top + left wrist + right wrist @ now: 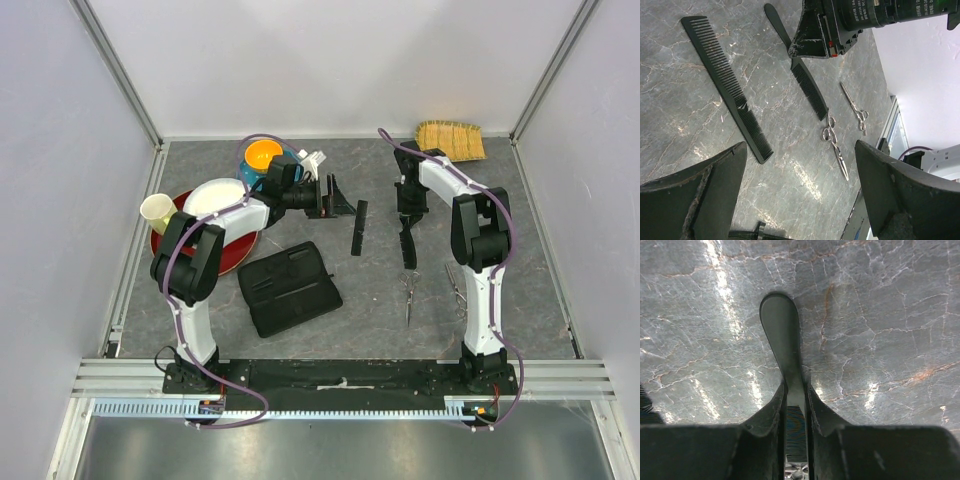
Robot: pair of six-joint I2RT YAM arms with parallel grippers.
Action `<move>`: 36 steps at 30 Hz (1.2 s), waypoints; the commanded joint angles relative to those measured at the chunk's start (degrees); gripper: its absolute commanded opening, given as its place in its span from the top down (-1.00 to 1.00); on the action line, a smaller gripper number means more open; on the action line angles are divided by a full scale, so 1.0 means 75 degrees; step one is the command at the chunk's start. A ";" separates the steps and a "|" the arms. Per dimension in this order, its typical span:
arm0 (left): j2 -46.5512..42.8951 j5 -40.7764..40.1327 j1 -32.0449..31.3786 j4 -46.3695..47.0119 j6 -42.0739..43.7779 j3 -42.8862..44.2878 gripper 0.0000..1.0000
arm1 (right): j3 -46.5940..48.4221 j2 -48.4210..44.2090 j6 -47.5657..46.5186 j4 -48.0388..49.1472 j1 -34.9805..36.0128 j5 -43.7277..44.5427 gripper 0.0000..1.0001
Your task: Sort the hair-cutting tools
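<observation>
A plain black comb (358,228) lies flat just beyond the black zip case's (289,287) far right corner, a handled black comb (410,252) farther right sits pinched in the right gripper (795,405), and two closed silver scissors (409,296) (456,285) lie apart, rightmost.

Left gripper (340,197) spread wide; right gripper (796,390) pointing down, clamped on handled comb (781,325).
</observation>
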 commanded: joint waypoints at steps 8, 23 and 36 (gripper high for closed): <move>0.0270 0.0347 -0.0043 0.0288 0.0108 0.0401 -0.89 | 0.0382 0.0023 0.0236 0.0244 0.0084 -0.0156 0.92; 0.0434 0.0464 -0.0113 0.0417 0.0026 0.0424 -0.89 | 0.0605 -0.0353 0.0353 0.0244 0.0084 -0.0542 0.94; 0.1242 0.0780 -0.0406 0.0932 -0.0431 0.0659 -0.88 | 0.0055 -0.0938 0.0822 0.0864 0.0096 -0.2147 0.93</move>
